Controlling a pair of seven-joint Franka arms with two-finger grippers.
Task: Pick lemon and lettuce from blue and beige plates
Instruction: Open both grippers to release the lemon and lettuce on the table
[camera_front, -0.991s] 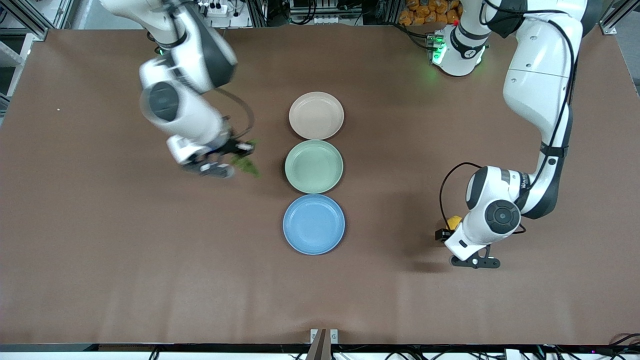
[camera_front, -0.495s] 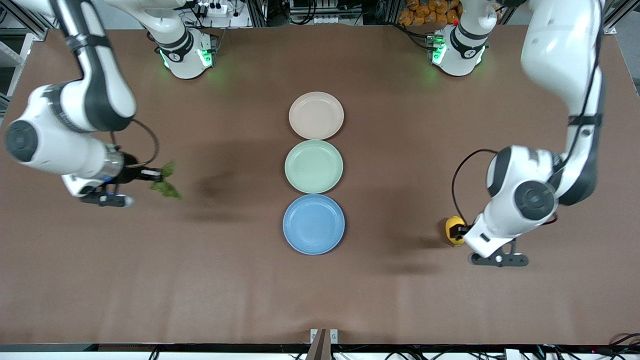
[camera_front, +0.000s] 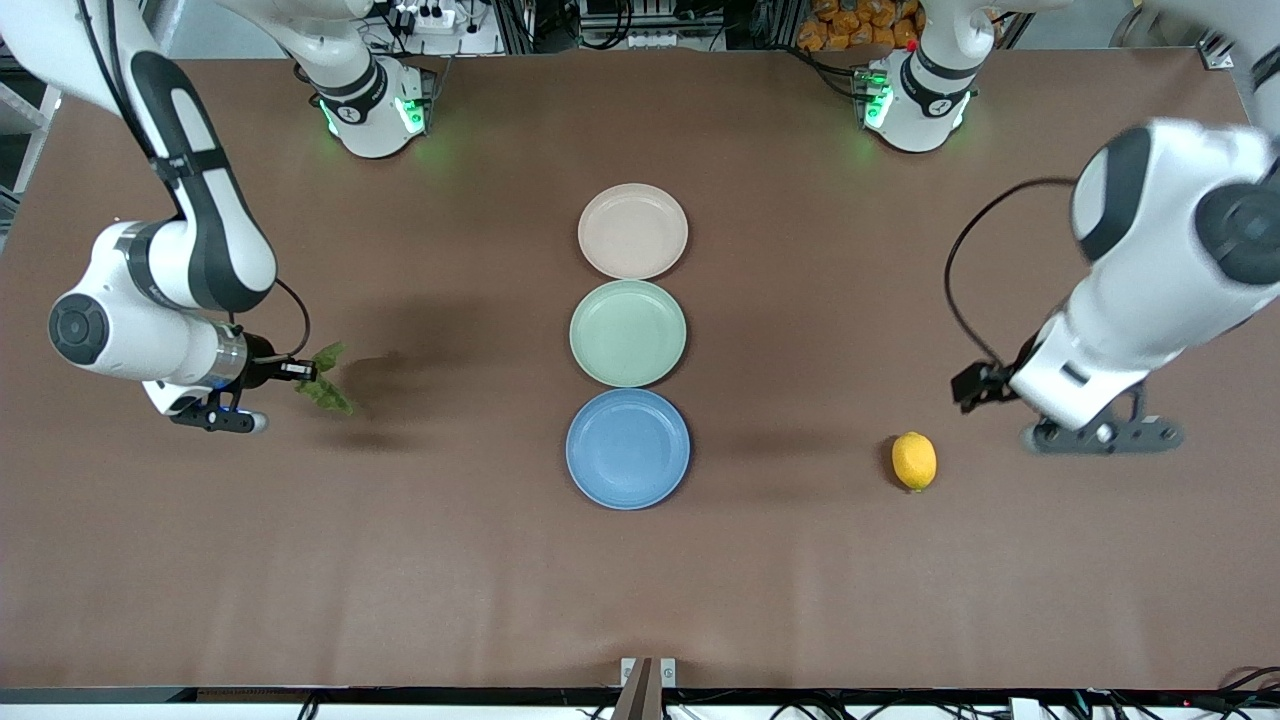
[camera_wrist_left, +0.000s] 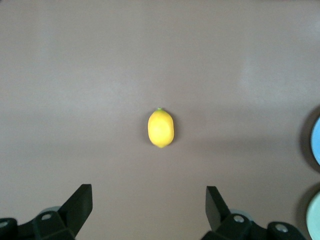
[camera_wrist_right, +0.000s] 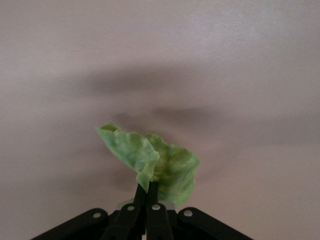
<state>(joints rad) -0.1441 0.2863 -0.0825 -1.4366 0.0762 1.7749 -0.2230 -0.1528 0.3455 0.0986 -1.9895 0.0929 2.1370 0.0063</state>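
Observation:
The yellow lemon lies on the bare table beside the blue plate, toward the left arm's end; it also shows in the left wrist view. My left gripper is open and empty, raised above the table beside the lemon. My right gripper is shut on a green lettuce leaf and holds it just over the bare table toward the right arm's end. The leaf hangs from the closed fingertips in the right wrist view. The beige plate is empty.
A green plate stands between the beige and blue plates in a row at the table's middle; all three are empty. Edges of the blue and green plates show in the left wrist view.
My right arm swung the lettuce away from the plates toward its end of the table. My left gripper rose away from the lemon, which lies on the table.

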